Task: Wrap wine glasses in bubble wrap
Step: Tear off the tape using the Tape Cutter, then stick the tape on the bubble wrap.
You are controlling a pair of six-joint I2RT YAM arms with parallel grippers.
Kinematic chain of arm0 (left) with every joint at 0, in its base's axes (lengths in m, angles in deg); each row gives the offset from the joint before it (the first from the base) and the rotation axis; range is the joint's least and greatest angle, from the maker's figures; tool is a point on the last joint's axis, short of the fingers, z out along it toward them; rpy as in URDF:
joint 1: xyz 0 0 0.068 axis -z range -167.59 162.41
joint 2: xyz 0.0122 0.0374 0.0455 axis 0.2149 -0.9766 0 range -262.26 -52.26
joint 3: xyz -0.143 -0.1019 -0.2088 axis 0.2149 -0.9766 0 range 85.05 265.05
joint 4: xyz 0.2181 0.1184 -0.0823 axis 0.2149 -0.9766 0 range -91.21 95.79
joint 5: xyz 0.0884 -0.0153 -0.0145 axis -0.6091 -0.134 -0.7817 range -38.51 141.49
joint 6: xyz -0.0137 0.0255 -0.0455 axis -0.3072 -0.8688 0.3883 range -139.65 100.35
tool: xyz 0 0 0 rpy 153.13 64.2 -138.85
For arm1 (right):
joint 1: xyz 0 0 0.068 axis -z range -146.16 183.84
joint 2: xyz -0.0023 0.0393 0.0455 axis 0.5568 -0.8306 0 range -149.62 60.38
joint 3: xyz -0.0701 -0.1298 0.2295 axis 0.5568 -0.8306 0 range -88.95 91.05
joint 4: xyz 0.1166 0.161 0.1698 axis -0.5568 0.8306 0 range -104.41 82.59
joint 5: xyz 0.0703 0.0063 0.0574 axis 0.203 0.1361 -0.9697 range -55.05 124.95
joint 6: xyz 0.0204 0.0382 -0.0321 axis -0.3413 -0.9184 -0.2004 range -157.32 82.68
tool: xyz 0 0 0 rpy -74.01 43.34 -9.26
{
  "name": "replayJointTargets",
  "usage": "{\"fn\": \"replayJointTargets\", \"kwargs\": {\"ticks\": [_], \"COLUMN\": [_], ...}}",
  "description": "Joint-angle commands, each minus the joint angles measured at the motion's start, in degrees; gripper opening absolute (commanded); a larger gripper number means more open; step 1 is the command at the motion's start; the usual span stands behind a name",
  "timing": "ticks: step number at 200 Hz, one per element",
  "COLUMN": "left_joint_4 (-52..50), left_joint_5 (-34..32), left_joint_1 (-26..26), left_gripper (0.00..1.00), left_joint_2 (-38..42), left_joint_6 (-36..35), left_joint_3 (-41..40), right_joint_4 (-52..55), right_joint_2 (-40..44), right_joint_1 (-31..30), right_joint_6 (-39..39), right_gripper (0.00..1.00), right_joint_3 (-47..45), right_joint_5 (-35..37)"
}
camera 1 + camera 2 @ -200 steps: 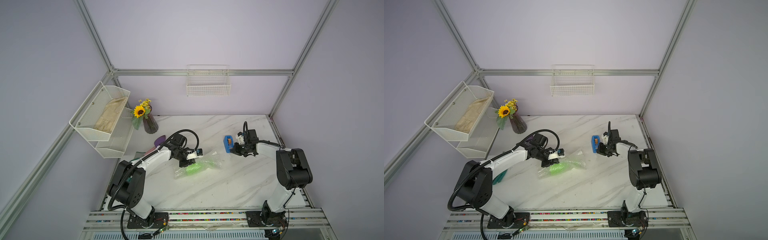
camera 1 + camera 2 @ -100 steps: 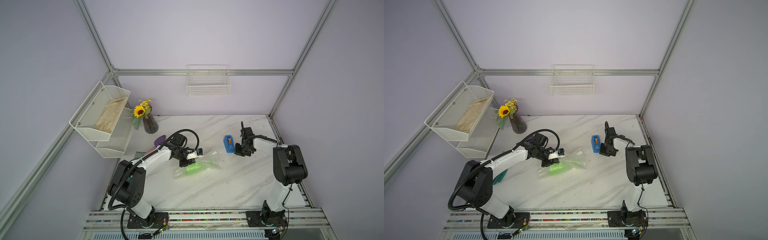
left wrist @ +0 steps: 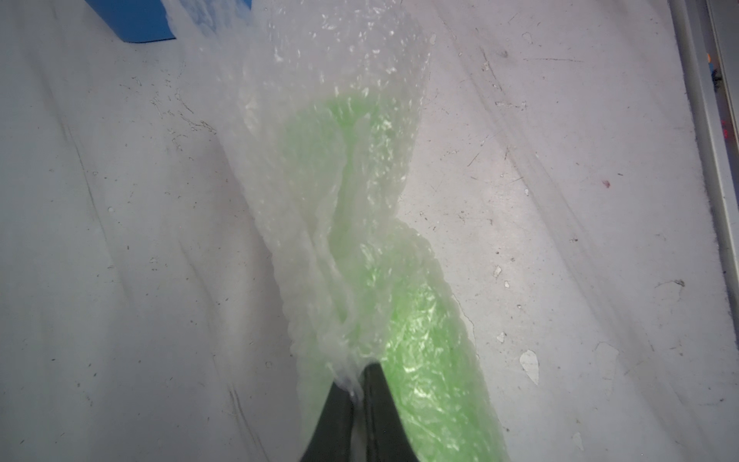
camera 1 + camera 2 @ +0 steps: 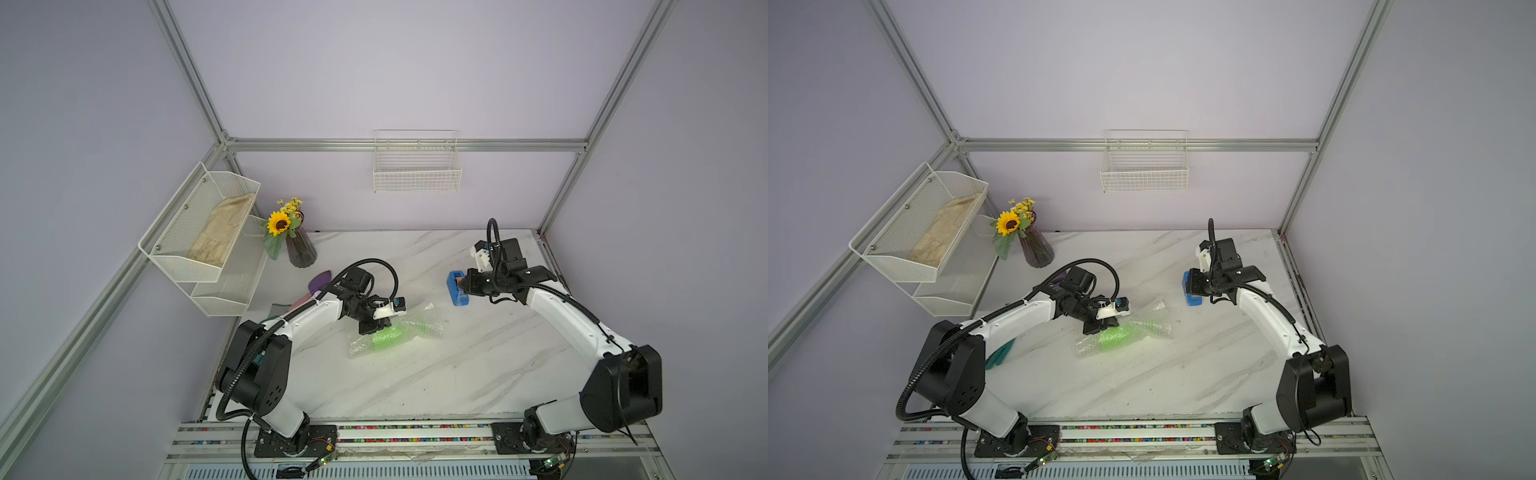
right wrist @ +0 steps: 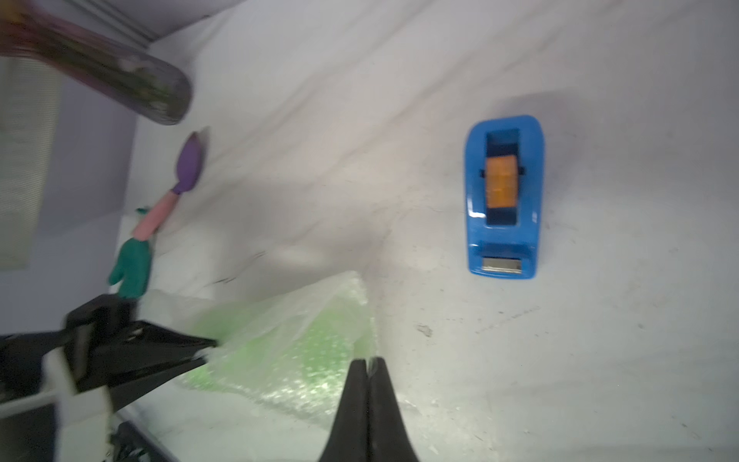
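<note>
The lime-green wine glass (image 4: 388,334) (image 4: 1115,336) lies on its side mid-table, rolled inside the clear bubble wrap (image 4: 419,322) (image 4: 1150,320) (image 3: 332,120) (image 5: 280,344). My left gripper (image 4: 376,328) (image 4: 1100,328) (image 3: 357,380) sits at the bundle's left end, shut on a gathered fold of the wrap beside the green bowl (image 3: 424,340). My right gripper (image 4: 465,286) (image 4: 1190,284) (image 5: 368,362) is shut, raised higher than the blue tape dispenser (image 4: 455,289) (image 4: 1192,297) (image 5: 504,196). A thin clear sliver shows between its tips; I cannot tell what it is.
A purple vase with a sunflower (image 4: 301,251) stands at the back left, with a purple-and-pink spatula (image 4: 320,280) (image 5: 190,164) in front of it. A white mesh rack (image 4: 199,232) hangs on the left wall and a wire basket (image 4: 417,170) on the back wall.
The right arm's elbow has swung out toward the front right while its gripper has risen well above the tape dispenser's height. The left gripper and the wrapped bundle have hardly moved.
</note>
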Motion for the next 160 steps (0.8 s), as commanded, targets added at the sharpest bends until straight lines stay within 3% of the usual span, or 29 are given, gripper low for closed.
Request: {"fn": "replayJointTargets", "kwargs": {"ticks": [1,35,86,128,160], "left_joint_4": [-2.03,1.74,5.08,6.65,7.77], "left_joint_5": [1.22,4.56,7.22,8.57,9.2], "left_joint_1": [0.61,-0.15,-0.84,-0.8,-0.8], "left_gripper": [0.08,0.08,0.07,0.06,0.06], "left_joint_2": [0.33,2.33,3.98,4.48,5.42], "left_joint_6": [-1.05,-1.82,-2.87,-3.25,-3.5], "left_joint_3": [-1.02,-3.13,-5.1,-6.23,-7.13], "right_joint_4": [-7.14,-17.15,-34.06,-44.89,-47.17], "right_joint_2": [4.42,8.64,10.81,6.48,1.12], "right_joint_1": [-0.89,-3.36,-9.71,-12.21,-12.97], "right_joint_6": [-1.02,-3.42,-6.98,-3.61,2.2], "right_gripper": [0.0,0.0,0.0,0.0,0.0], "right_joint_3": [-3.18,-8.63,-18.71,-23.96,-25.13], "right_joint_5": [-11.62,-20.38,-24.86,-32.16,-38.74]}}
